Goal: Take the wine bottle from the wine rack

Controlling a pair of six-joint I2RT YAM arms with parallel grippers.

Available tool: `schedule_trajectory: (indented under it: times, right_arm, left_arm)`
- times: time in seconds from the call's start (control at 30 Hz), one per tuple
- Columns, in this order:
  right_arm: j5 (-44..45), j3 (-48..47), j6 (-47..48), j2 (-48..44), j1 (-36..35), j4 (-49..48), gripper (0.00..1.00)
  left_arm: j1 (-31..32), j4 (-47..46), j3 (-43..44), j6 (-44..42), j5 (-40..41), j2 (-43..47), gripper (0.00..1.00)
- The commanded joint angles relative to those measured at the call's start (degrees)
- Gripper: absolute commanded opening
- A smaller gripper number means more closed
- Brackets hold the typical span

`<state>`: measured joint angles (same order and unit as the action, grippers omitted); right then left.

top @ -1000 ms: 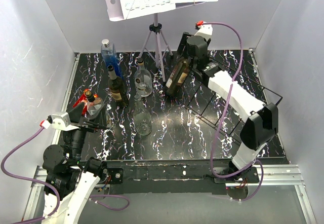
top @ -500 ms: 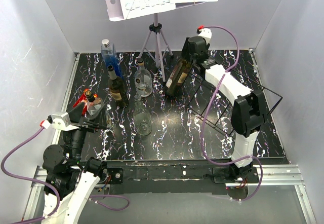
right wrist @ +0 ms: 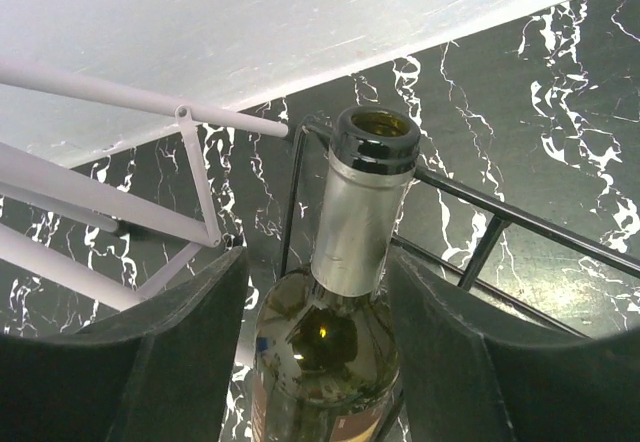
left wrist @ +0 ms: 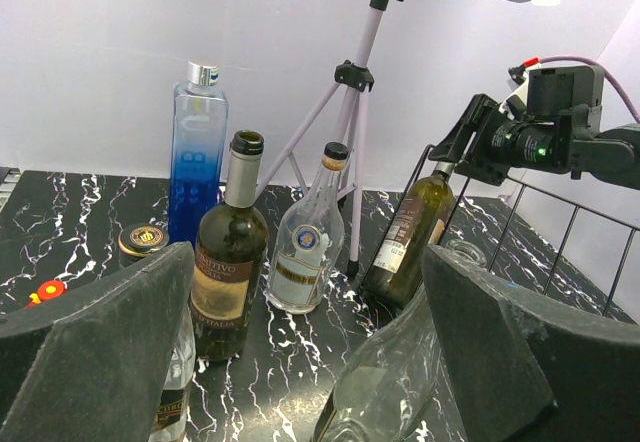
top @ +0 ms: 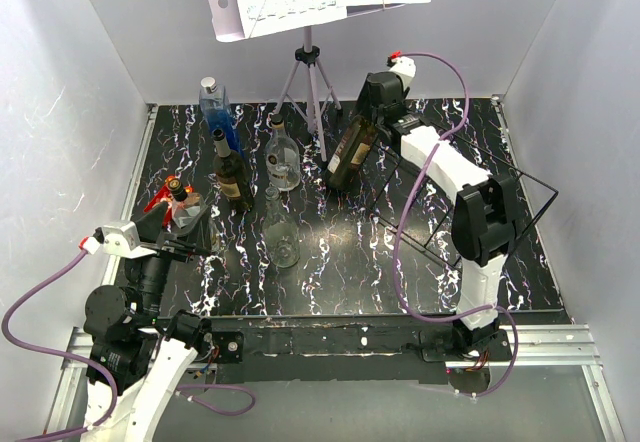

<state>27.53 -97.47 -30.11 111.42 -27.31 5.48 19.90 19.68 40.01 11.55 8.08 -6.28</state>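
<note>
Jaws of the right gripper [right wrist: 318, 262] stand either side of the wine bottle [top: 350, 154] where neck meets shoulder, both fingers [right wrist: 180, 362] very close to the glass; whether they actually press on it cannot be told. Compared with a second ago, that arm has folded in on itself: its elbow now sits nearer the middle of the table [top: 350, 262] and over the wine rack [right wrist: 497, 220], while the wrist has barely shifted from above the bottle's neck. The bottle is where it was, leaning in the left end of the black wire frame with its neck up against a bar, close to the foot of the music stand [top: 309, 47]. It is dark olive glass with a pale label and an uncorked, open mouth; what it holds cannot be made out. The left gripper [left wrist: 305, 282] is spread wide with nothing between its pads, and neither it nor its arm has moved. The other bottles also keep their places on the left of the table: a tall blue bottle [left wrist: 197, 162] with a silver cap, a dark bottle [left wrist: 230, 262] with an open mouth, a round clear flask [left wrist: 305, 252] with a dark stopper, and a clear bottle [top: 280, 237] nearer the front. The rack carries only the one bottle.
</note>
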Motion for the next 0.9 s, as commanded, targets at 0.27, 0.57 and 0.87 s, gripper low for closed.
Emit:
schedule_trajectory:
  times: [0.27,0.57,0.87]
  right_arm:
    - [1.7,-5.0,-2.1,4.6,1.5,-2.5,0.58]
    - [0.0,1.9,-1.2,0.8,1.7,-10.9,0.01]
    - [-1.5,6.2,-1.3,-3.6,1.7,-16.8,0.01]
  left_arm:
    - [0.3,0.2,-0.2,-0.7,-0.3,-1.5,0.98]
    - [0.4,0.0,-0.1,-0.7,-0.5,-2.2,0.98]
    - [0.4,-0.2,-0.2,-0.7,-0.6,-2.7,0.98]
